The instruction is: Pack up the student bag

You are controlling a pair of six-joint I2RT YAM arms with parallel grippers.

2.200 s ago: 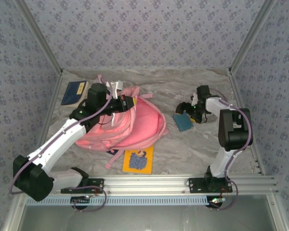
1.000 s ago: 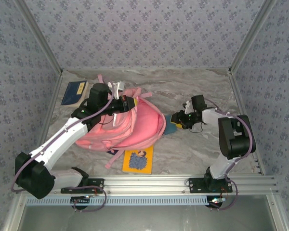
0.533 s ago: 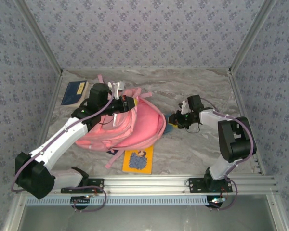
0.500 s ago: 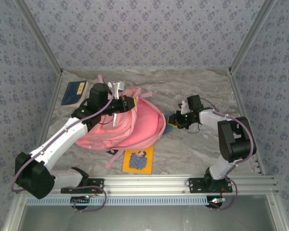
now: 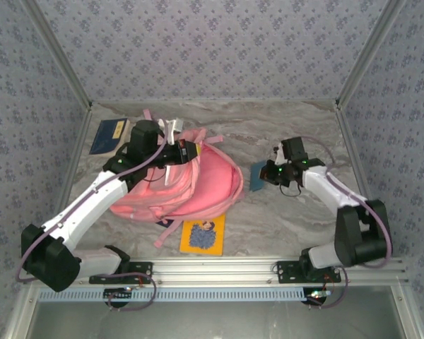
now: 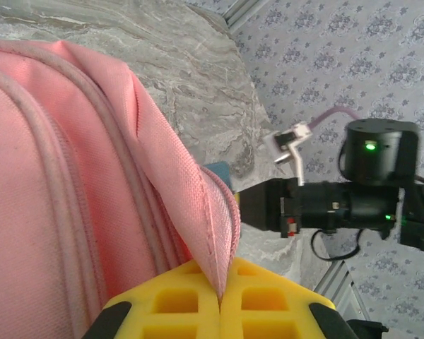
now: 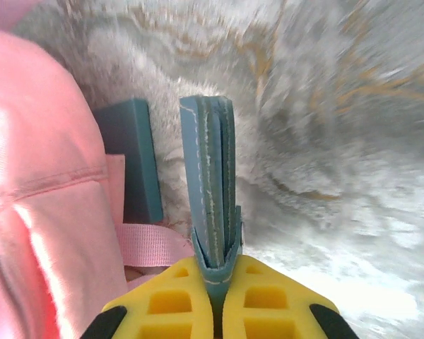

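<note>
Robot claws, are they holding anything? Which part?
The left gripper pinches the student bag by a fold of its pink fabric edge. The right gripper pinches a thin teal case by its near end.

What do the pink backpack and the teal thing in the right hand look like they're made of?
Student bag: soft woven cloth with a matte finish; the close view shows a fine weave and stitched piping. Teal item, pinched in the right hand: thin flat layers with pale stitching along the edges, also matte. Probably faux leather or felt, but I can't tell which.
</note>
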